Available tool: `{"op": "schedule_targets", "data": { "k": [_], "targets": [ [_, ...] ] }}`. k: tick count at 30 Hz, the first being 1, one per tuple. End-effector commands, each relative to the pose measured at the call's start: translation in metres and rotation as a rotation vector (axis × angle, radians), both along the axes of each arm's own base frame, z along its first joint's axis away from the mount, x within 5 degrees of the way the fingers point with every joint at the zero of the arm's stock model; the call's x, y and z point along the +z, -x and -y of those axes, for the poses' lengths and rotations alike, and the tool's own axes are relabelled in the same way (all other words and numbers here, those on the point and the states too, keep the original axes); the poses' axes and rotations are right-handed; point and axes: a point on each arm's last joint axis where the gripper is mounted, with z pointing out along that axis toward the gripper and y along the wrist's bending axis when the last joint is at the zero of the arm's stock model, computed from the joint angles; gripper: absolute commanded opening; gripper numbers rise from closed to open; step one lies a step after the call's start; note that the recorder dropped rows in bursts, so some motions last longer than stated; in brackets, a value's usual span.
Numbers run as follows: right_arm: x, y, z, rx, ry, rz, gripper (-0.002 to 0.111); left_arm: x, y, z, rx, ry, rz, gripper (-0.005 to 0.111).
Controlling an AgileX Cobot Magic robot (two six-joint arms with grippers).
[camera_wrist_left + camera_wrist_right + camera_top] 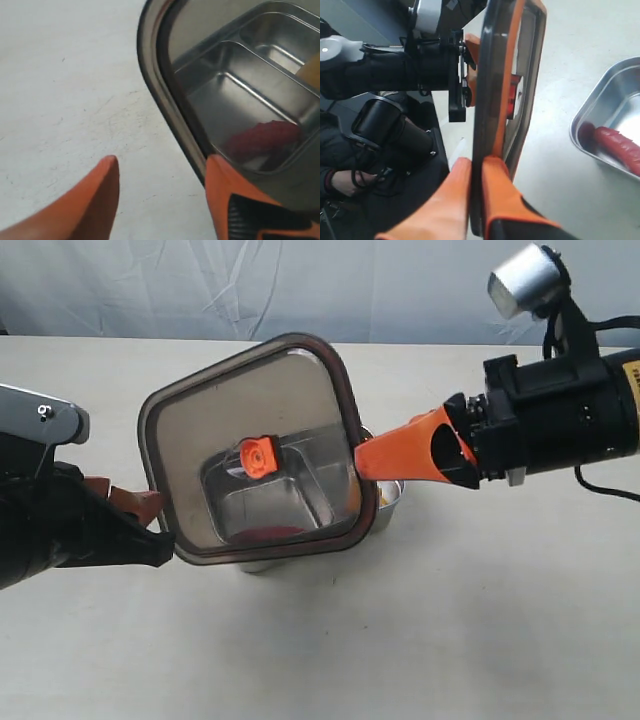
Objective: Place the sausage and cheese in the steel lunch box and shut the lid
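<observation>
My right gripper (362,460) (477,169) is shut on the right edge of the dark see-through lid (250,440) (501,75) and holds it tilted in the air above the steel lunch box (393,498) (600,107). Through the lid I see the box's compartments (235,95). The red sausage (265,533) (265,140) (620,145) lies in the larger one. A bit of yellow cheese (383,504) (312,70) shows in the other. My left gripper (150,512) (162,167) stands open beside the lid's left edge, only table between its fingers.
The box stands on a pale tabletop (480,620) with a grey cloth backdrop (300,280) behind. The lid's orange valve tab (256,456) faces sideways. In the right wrist view, the left arm (395,70) shows beyond the lid.
</observation>
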Motion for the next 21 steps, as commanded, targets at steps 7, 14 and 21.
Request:
{"op": "schedule_targets", "data": {
  "k": [7, 14, 21],
  "targets": [
    [0.031, 0.009, 0.011, -0.170, -0.008, 0.217, -0.001, 0.002, -0.001, -0.003, 0.020, -0.014, 0.021, 0.050],
    [0.033, 0.008, 0.013, -0.229, -0.004, 0.182, -0.001, 0.002, -0.001, -0.003, 0.020, -0.014, 0.021, 0.050],
    [0.035, -0.007, 0.016, -0.482, -0.047, -0.037, -0.001, 0.002, -0.001, -0.003, 0.020, -0.014, 0.021, 0.050]
  ]
}}
